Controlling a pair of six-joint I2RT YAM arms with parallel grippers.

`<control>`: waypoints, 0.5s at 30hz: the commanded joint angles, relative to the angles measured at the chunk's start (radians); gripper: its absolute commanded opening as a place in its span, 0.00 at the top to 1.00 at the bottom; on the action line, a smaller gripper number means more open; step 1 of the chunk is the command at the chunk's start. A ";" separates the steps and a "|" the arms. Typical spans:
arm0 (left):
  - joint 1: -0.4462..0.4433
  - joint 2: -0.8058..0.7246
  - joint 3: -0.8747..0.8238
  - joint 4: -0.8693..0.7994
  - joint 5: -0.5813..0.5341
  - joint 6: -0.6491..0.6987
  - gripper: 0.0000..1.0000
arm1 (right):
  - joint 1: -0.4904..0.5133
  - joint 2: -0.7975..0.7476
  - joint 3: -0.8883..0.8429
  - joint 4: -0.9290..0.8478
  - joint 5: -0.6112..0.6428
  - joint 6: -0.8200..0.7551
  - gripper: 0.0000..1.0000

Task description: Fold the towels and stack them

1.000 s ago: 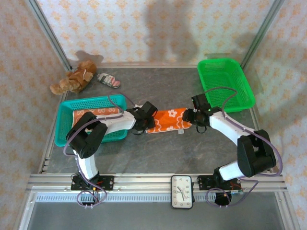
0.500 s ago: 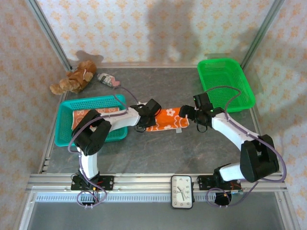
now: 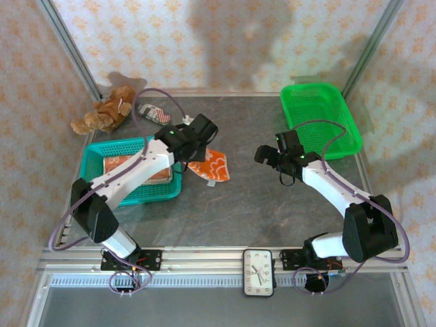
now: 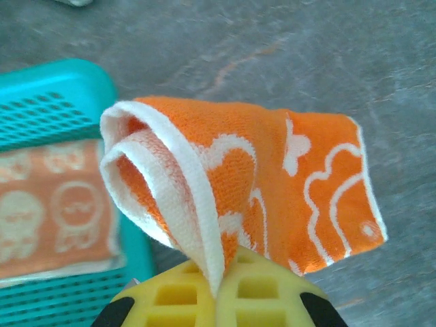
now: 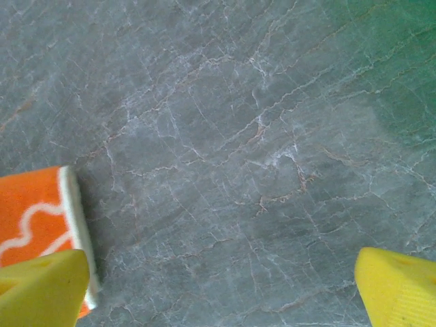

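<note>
My left gripper is shut on the mostly orange towel, which hangs from it in loose folds just right of the teal basket. In the left wrist view the yellow pads pinch the towel's white-edged fold, held above the grey table. A folded orange-and-cream towel lies flat inside the teal basket. My right gripper stands open over bare table to the right of the hanging towel, nothing between its fingers. A corner of the orange towel shows at its left finger.
An empty green basket sits at the back right. A brown teddy bear and a small striped shoe lie at the back left. A clock rests on the front rail between the arm bases.
The left gripper shut on the orange towel and carried it up and left, towards the teal basket. The right gripper opened and let go of the towel's right end.
</note>
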 commanded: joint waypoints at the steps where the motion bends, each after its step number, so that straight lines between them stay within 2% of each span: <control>1: 0.047 -0.083 0.041 -0.210 -0.111 0.118 1.00 | 0.026 0.004 0.046 0.041 0.036 0.003 0.01; 6: 0.124 -0.159 0.092 -0.289 -0.109 0.212 1.00 | 0.052 0.059 0.094 0.047 0.047 0.001 0.01; 15: 0.191 -0.184 0.131 -0.344 -0.202 0.337 1.00 | 0.068 0.124 0.159 0.042 0.032 -0.002 0.01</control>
